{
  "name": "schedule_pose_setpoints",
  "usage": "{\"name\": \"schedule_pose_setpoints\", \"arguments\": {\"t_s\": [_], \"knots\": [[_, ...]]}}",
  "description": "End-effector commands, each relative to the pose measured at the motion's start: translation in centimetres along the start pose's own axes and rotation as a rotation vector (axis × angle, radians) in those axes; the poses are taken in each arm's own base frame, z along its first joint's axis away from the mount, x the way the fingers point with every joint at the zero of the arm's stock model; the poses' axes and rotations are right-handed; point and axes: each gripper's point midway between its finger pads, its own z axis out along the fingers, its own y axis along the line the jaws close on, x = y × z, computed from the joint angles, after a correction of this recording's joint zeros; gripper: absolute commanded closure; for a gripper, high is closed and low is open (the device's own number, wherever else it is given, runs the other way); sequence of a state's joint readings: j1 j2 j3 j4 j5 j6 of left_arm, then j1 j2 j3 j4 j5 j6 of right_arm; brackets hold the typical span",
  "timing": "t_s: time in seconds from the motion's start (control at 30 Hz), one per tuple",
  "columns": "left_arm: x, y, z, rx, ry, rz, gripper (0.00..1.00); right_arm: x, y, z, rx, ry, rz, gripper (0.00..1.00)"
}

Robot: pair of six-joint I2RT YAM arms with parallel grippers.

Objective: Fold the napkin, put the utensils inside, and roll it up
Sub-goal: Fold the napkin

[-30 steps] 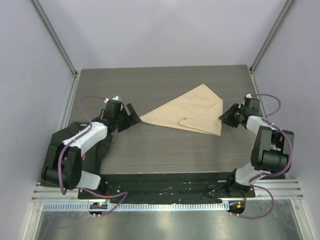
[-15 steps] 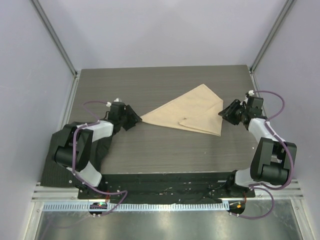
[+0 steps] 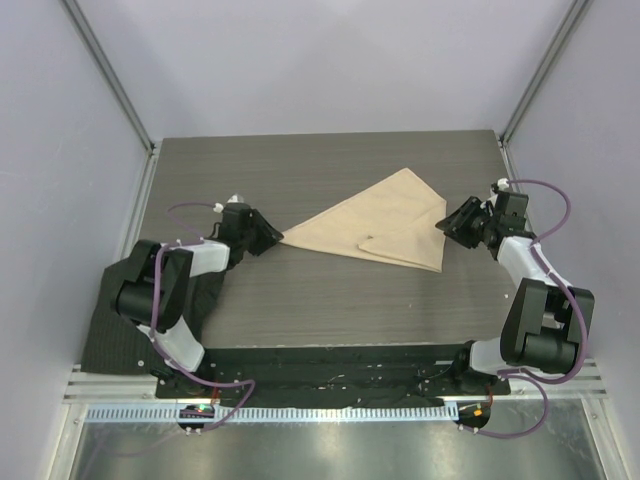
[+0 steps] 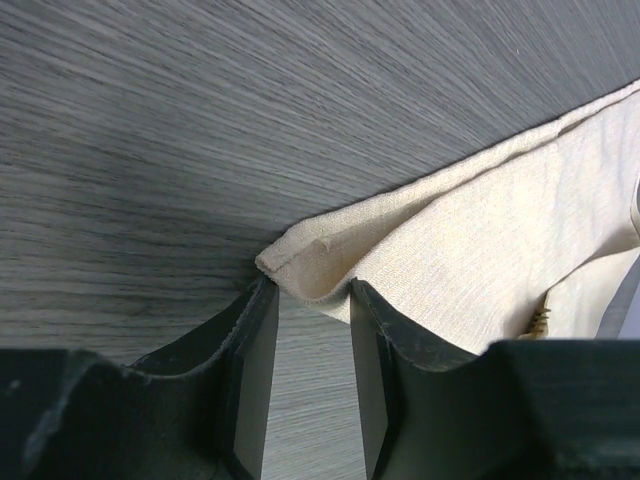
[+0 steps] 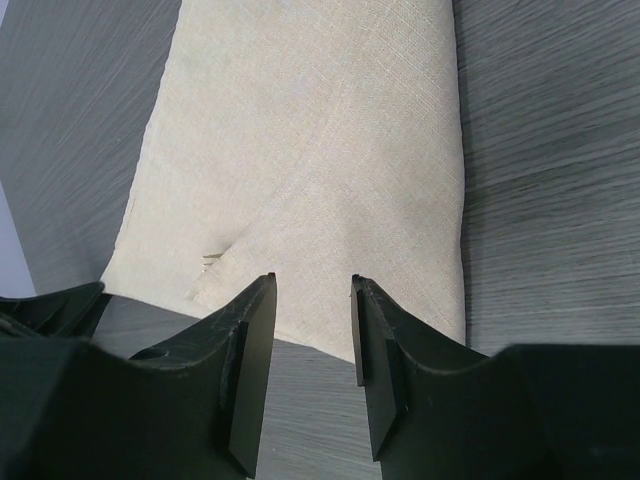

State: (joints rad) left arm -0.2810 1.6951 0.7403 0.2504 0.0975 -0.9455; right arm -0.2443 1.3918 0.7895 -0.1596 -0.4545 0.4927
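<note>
Napkin (image 3: 385, 222) lies flat on the grey wood-grain table (image 3: 330, 165), folded to a long triangle: narrow tip pointing left, broad end right. It is not lifted anywhere that I can see.

Dark ribbed cloth (image 3: 105, 340) sits well off the napkin's left tip, toward the near edge, under the left arm. Not involved.

Left gripper (image 4: 308, 300): low at the napkin's left tip, jaws parted. The hemmed corner sits just at the mouth of the gap, spanning it from fingertip to fingertip; nothing is pinched.

Right gripper (image 5: 312, 290): at the napkin's broad right end, jaws likewise parted, fingers over the cloth near its edge. Whether the pads touch the cloth, I cannot tell. Nothing is gripped.

Utensils (image 4: 540, 320): only a small pale tine-like tip shows at an inner fold edge, near the napkin's middle. The rest is hidden, so the count is unknown. Judged tucked inside.

Judgement on the step: fold done, utensils in, both ends being addressed to begin the roll.

Notes for doing it well:
- Left: advance until both layers of the corner are fully between the pads before closing. A one-layer pinch would peel the fold open.
- Right: take hem and under-layer together, close to the table.
- Close both before any lift, keep the lift low, and hold the cloth taut so the utensils do not slide out.
</note>
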Motion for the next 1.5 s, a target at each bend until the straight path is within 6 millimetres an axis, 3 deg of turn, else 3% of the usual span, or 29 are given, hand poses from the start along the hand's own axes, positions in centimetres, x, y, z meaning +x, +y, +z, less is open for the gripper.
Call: {"name": "schedule_pose_setpoints", "arguments": {"t_s": [0.0, 0.27, 0.43, 0.63, 0.87, 1.07, 1.13, 1.2, 1.23, 1.27, 1.4, 1.47], "knots": [[-0.3, 1.2, 0.9, -0.042, -0.013, 0.018, 0.62, -1.9, 1.8, -0.6, -0.053, -0.046, -0.026, 0.56], [0.0, 1.5, 2.0, -0.049, 0.014, 0.068, 0.76, -1.9, 2.3, -0.9, -0.071, -0.043, -0.035, 0.56], [-0.1, 1.2, 2.1, -0.040, 0.017, 0.090, 0.98, -1.6, 2.5, -0.8, -0.074, -0.036, -0.045, 0.56], [-1.4, -1.2, 1.0, 0.027, -0.012, 0.107, 1.00, -0.2, 4.0, -0.5, -0.094, -0.006, -0.077, 0.55], [-2.8, -6.8, -1.5, 0.174, -0.048, 0.115, 1.00, 3.6, 6.9, 1.4, -0.115, 0.060, -0.140, 0.55], [-1.8, -13.8, -3.0, 0.346, -0.031, 0.152, 1.00, 3.4, 5.8, 2.1, -0.056, 0.032, -0.129, 0.55], [-0.1, -15.8, -2.9, 0.390, -0.003, 0.184, 1.00, 3.2, 5.5, 2.0, -0.037, 0.021, -0.136, 0.55], [1.2, -19.2, -3.3, 0.473, 0.024, 0.221, 1.00, 2.9, 5.5, 1.9, -0.031, 0.006, -0.131, 0.55], [2.4, -19.5, -2.5, 0.480, 0.055, 0.231, 1.00, 2.6, 5.7, 1.6, -0.032, -0.008, -0.131, 0.55], [2.4, -21.6, -2.8, 0.536, 0.048, 0.245, 1.00, 2.4, 5.8, 1.5, -0.031, -0.020, -0.131, 0.55], [6.8, -26.0, -2.8, 0.670, 0.131, 0.313, 1.00, 1.6, 6.0, 0.4, -0.016, -0.067, -0.135, 0.55], [8.8, -26.6, -1.8, 0.697, 0.175, 0.344, 1.00, 1.1, 6.2, -0.3, -0.016, -0.095, -0.140, 0.55]]}}
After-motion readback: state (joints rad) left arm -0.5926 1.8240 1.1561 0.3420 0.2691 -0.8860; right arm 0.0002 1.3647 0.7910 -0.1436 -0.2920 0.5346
